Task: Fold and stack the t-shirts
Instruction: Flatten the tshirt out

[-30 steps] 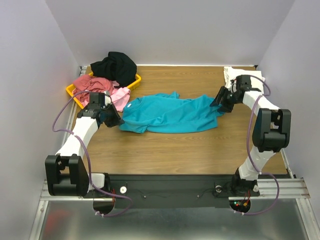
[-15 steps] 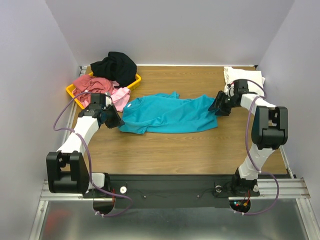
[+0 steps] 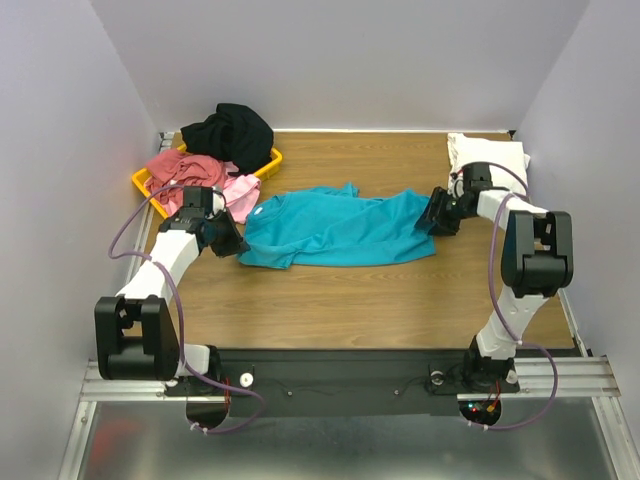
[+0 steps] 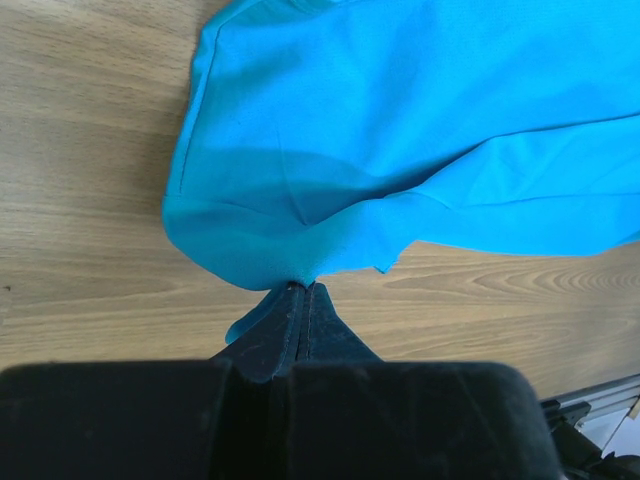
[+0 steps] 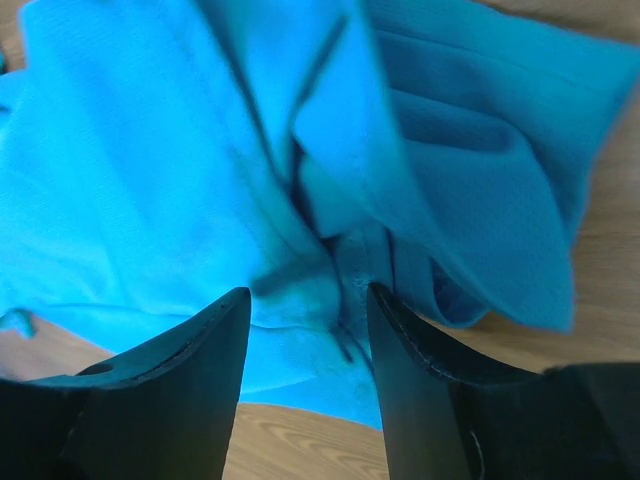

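Top external | wood table [image 3: 400,300], lilac walls [image 3: 350,60] | left gripper [image 4: 303,289] pinching teal t-shirt [image 3: 340,230] | right gripper [image 5: 307,293] spread

The wood-grain counter [image 3: 330,300] is noted. A teal t-shirt [image 3: 340,228] is spread across its middle. A yellow tray [image 3: 272,162] is set far-left, and a white t-shirt [image 3: 495,148] far-right.

Table [image 3: 350,300] lies open nearside of teal t-shirt [image 3: 340,228]; heaped yellow tray [image 3: 268,167] blocks far-left
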Motion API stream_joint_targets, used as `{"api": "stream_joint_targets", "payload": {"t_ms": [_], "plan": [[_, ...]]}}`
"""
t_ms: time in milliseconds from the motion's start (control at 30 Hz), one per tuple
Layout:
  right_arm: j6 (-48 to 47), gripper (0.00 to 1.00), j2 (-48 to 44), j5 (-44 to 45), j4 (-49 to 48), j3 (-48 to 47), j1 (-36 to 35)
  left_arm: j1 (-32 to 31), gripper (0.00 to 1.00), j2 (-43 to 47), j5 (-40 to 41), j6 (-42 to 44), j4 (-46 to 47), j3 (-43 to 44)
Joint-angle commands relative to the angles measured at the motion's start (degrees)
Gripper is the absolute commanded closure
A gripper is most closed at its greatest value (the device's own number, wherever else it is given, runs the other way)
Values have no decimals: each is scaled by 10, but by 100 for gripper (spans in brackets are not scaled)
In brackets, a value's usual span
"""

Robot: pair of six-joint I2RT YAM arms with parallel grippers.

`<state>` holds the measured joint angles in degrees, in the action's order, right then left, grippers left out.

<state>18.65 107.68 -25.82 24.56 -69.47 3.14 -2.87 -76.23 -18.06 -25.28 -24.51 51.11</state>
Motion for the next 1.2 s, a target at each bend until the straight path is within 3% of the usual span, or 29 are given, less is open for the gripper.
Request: {"api": "stream_joint_targets", "payload": {"t_ms": [0,467,833,1167], "plan": [[-13,44,-24,12,-13,29,-10,2,100,0,-7,11,13,4],[-15,48,-55,29,-13,33,-10,2,100,-13,-9,16,13,13],[-24,45,-78,33,-8,43,-10,2,100,-14,-10,20,10,14],[-23,52,-59,21,-5,46,-16,2,100,-13,-10,20,8,14]]}}
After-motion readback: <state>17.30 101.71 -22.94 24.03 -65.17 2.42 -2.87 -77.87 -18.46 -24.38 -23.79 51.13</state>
